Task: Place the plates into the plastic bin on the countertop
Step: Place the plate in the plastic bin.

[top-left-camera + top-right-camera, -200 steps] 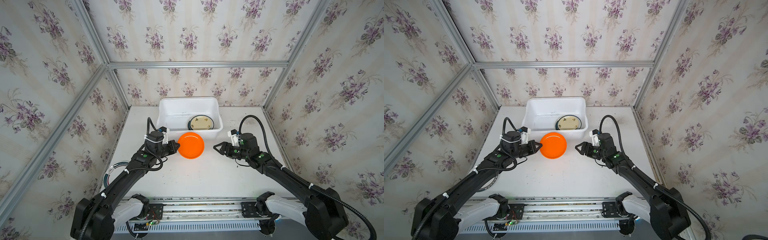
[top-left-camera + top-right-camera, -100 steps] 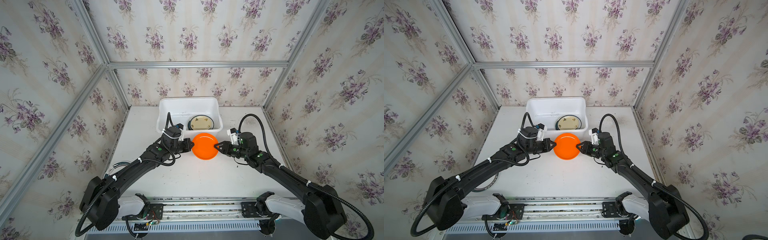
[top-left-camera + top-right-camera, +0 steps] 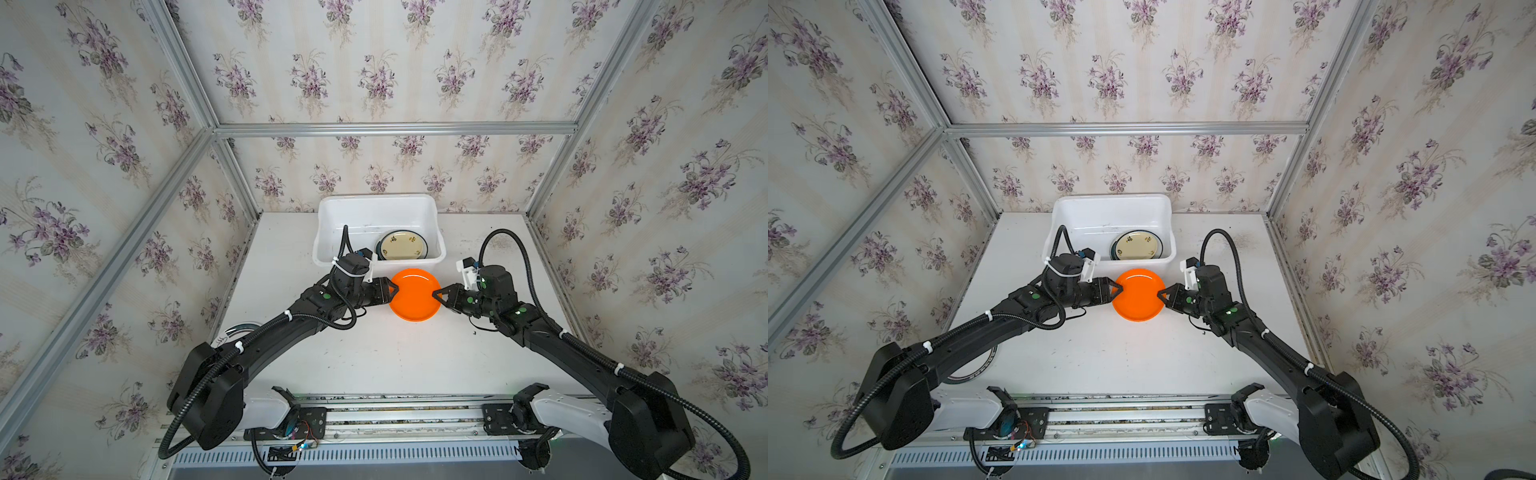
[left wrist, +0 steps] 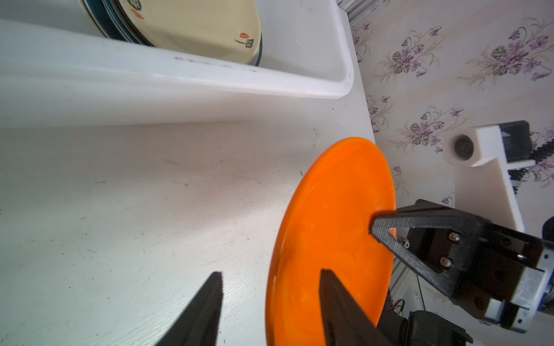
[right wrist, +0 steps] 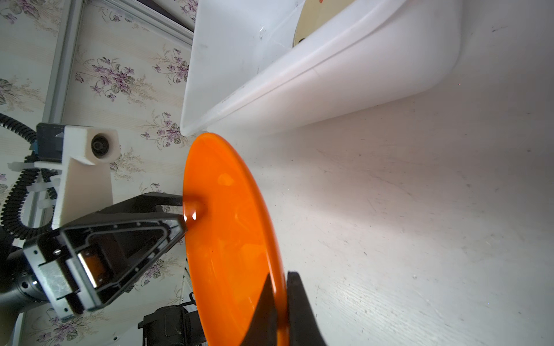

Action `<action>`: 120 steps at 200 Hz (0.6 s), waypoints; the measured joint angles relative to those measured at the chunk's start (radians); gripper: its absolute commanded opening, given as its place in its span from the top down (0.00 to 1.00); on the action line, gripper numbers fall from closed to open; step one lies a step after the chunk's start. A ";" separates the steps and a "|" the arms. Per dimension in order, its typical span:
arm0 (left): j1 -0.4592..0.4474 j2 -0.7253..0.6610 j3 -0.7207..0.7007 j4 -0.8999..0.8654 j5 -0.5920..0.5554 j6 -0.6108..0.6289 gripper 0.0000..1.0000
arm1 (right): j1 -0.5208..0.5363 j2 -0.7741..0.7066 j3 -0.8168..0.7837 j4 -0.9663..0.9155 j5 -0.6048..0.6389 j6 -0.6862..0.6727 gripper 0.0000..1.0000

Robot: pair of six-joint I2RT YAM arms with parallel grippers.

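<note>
An orange plate (image 3: 414, 294) (image 3: 1138, 294) hangs just in front of the plastic bin (image 3: 376, 198), above the countertop (image 3: 395, 357). My right gripper (image 3: 436, 294) (image 5: 280, 274) is shut on the plate's right rim. On the opposite side my left gripper (image 3: 394, 291) (image 4: 271, 272) is open, one finger on each side of the left rim and not pinching it. Inside the bin, at its right, lies a cream plate (image 3: 402, 245) (image 4: 195, 24) on top of dark-teal-rimmed plates.
Another plate (image 3: 239, 330), white with a dark rim, lies at the table's left front, mostly hidden under my left arm. Wallpapered walls with aluminium rails close in the table on three sides. The arms' base rail (image 3: 395, 415) runs along the front edge.
The left arm has carried the orange plate rightward to the front of the bin. The right gripper has closed on its right rim, and the left gripper has opened.
</note>
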 measured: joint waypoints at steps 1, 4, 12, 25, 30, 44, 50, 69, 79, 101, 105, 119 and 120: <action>0.000 -0.001 0.000 0.000 -0.002 0.000 0.01 | 0.000 0.000 0.000 -0.001 0.000 0.000 1.00; 0.000 -0.003 0.000 0.000 -0.003 0.000 0.01 | 0.000 -0.003 0.003 -0.006 0.003 0.000 1.00; 0.000 -0.012 -0.001 0.000 -0.013 0.000 0.01 | 0.000 -0.010 0.012 -0.024 0.013 -0.004 1.00; 0.003 -0.029 -0.005 0.001 -0.031 0.004 0.01 | 0.000 -0.019 0.035 -0.051 0.030 -0.013 1.00; 0.005 -0.035 -0.008 0.001 -0.035 0.003 0.01 | 0.000 -0.021 0.046 -0.061 0.035 -0.016 1.00; 0.014 -0.056 -0.019 0.000 -0.047 0.008 0.01 | 0.000 -0.026 0.073 -0.093 0.058 -0.034 1.00; 0.020 -0.065 -0.026 0.000 -0.051 0.010 0.01 | 0.000 -0.026 0.085 -0.111 0.069 -0.043 1.00; 0.050 -0.091 -0.045 0.000 -0.064 0.011 0.01 | 0.000 -0.026 0.123 -0.165 0.100 -0.062 1.00; 0.067 -0.097 -0.052 0.000 -0.066 0.017 0.01 | 0.000 -0.026 0.138 -0.185 0.111 -0.072 1.00; 0.104 -0.135 -0.075 -0.009 -0.066 0.021 0.01 | 0.000 -0.020 0.178 -0.227 0.134 -0.094 1.00; 0.109 -0.142 -0.077 -0.007 -0.067 0.023 0.01 | 0.000 -0.018 0.186 -0.232 0.138 -0.094 1.00; 0.123 -0.163 -0.085 -0.003 -0.066 0.029 0.01 | 0.000 -0.004 0.214 -0.248 0.153 -0.102 1.00; 0.124 -0.164 -0.085 -0.003 -0.066 0.029 0.01 | 0.000 -0.003 0.216 -0.249 0.153 -0.102 1.00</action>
